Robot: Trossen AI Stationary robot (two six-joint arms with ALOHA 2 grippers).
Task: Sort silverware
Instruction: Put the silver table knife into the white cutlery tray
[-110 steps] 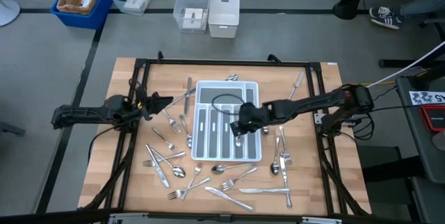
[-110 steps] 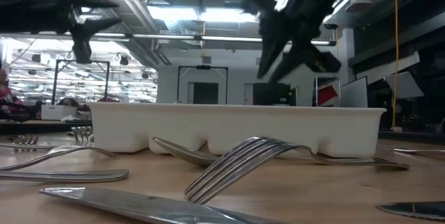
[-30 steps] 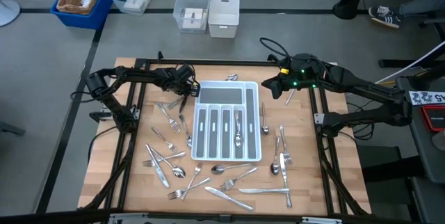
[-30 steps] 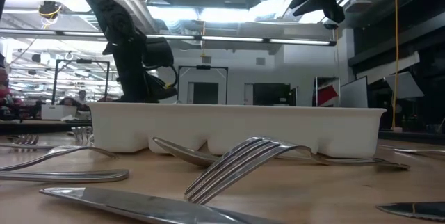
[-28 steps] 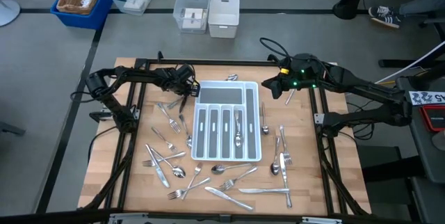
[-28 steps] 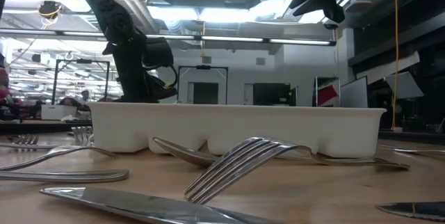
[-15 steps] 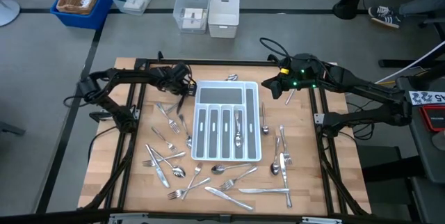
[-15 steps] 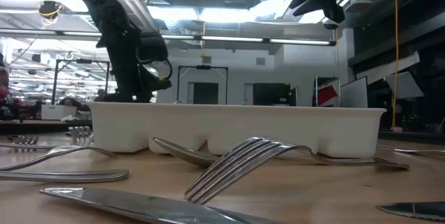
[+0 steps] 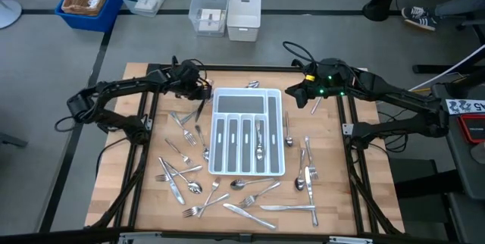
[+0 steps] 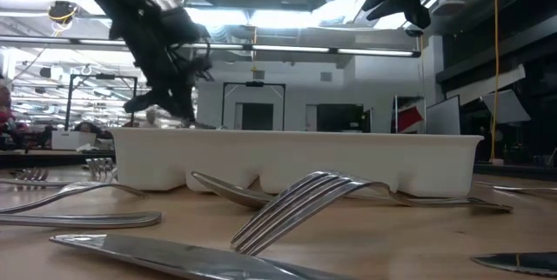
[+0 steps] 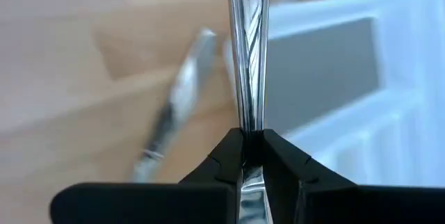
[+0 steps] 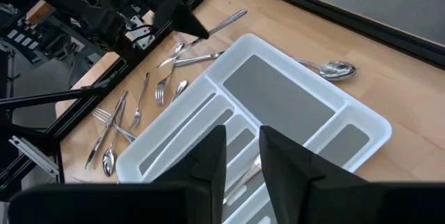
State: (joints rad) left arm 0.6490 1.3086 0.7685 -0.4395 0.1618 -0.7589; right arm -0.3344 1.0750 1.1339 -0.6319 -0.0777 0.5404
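Left wrist view shows a single piece of silverware, a slim shiny handle, clamped between the fingers of the left gripper and pointing out over the edge of the white tray. A second ago that gripper was low beside the tray's far left corner; it has since lifted and swung a little outward, carrying the piece clear of the table. One more utensil is off the wood and on its way, I judge, to a slot. Most of the forks, spoons and knives lie scattered around the tray, one or two already in its slots. The right gripper has risen and moved aside, hovering above the far right corner, fingers slightly parted, holding nothing
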